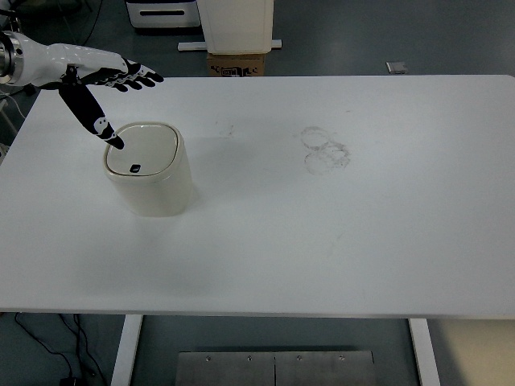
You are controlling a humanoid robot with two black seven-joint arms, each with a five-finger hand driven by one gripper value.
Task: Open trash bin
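A small cream trash bin [149, 170] stands upright on the left part of the white table [322, 241]. Its square lid [142, 150] is closed, with a small dark button at the near edge. My left hand [109, 84] comes in from the upper left, open with fingers spread. It hovers above the bin's far left corner. The thumb points down over the lid's left edge; I cannot tell if it touches. The right hand is out of view.
Faint ring stains [323, 149] mark the table's middle. Beyond the far edge stand a cardboard box [236, 64] and a white unit [235, 24] on the floor.
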